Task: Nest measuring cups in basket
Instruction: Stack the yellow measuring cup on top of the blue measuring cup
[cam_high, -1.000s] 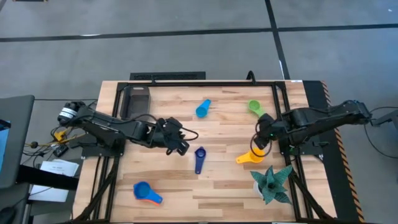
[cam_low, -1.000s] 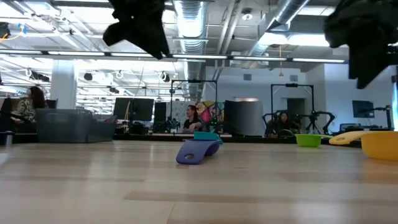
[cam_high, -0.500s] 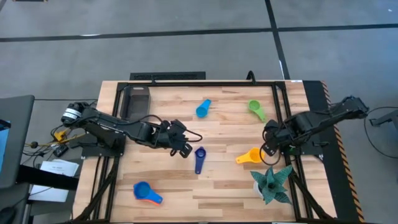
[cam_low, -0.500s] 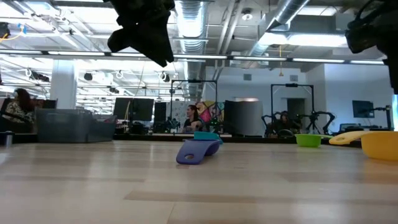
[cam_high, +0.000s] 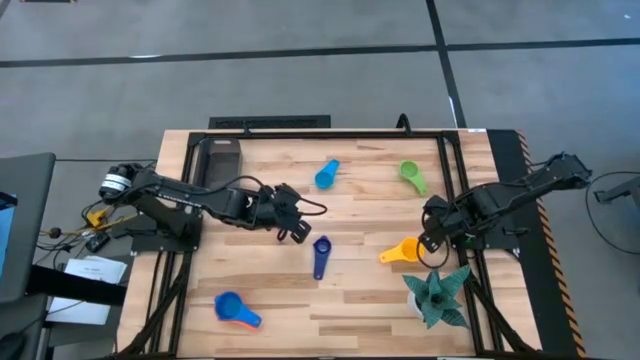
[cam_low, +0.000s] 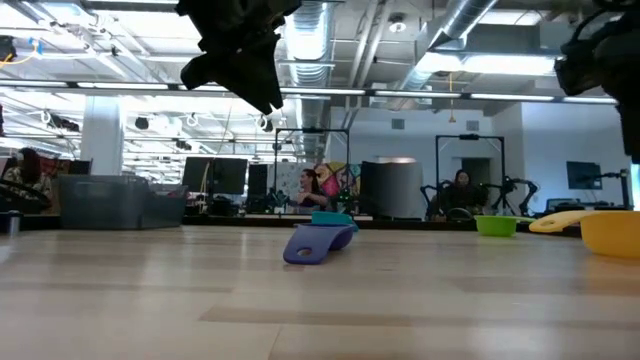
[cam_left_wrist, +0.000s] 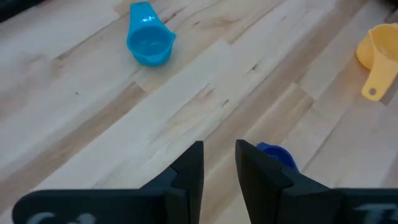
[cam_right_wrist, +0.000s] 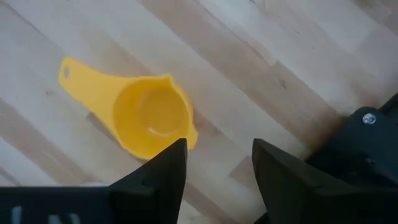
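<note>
**Both arms above the table, cups lying scattered**

Near to far in the high view:

- Front edge, left: a blue cup (cam_high: 228, 304) with an orange cup (cam_high: 246, 319) touching it, partly under it. Front right: the teal spiky plant (cam_high: 438, 294).
- Just behind the plant: the yellow cup (cam_high: 404, 250), upright on the wood, handle pointing to the table centre. The right gripper (cam_high: 432, 240) hovers just beside it, at the rim side. In the right wrist view the fingers (cam_right_wrist: 158, 171) stand apart w/ a clear gap, nothing between them; the yellow cup (cam_right_wrist: 146, 116) is just ahead of the tips, not touched.
- Middle: the dark blue cup (cam_high: 320, 256), on its side in the low view (cam_low: 318, 243). The left gripper (cam_high: 293, 226) hangs just behind-left of it, above the table. In the left wrist view the fingers (cam_left_wrist: 190, 171) are nearly together, only a narrow slit, holding nothing; the dark blue cup (cam_left_wrist: 277, 155) peeks out beside them.
- Farther back: the light blue cup (cam_high: 326, 174) at centre, the green cup (cam_high: 410, 174) toward the right.
- Far left corner: the basket (cam_high: 217, 163), dark grey, approx. against the black frame (cam_high: 270, 124). I cannot tell what is in it.
</note>
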